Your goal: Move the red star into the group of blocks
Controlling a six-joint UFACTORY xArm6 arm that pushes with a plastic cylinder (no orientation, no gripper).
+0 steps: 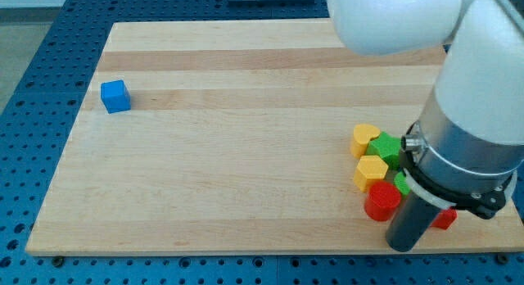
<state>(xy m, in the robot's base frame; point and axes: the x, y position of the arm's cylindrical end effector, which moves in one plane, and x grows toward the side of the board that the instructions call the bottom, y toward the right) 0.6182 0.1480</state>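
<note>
A cluster of blocks sits at the view's right on the wooden board (246, 154): a yellow heart (366, 139), a green block (386, 148), a yellow hexagon (371, 171), and a rounded red block (381, 201). A sliver of another green block (401, 183) shows behind the arm. A second red block (444, 219) is mostly hidden by the arm, so I cannot tell which red one is the star. My dark rod comes down between the two red blocks. Its tip (401, 247) is near the board's bottom edge, just below and right of the rounded red block.
A blue cube (115, 96) stands alone at the view's upper left. The large white and grey arm body (467, 146) hangs over the right side of the cluster and hides part of it. The board's bottom edge (246, 252) runs just below the tip.
</note>
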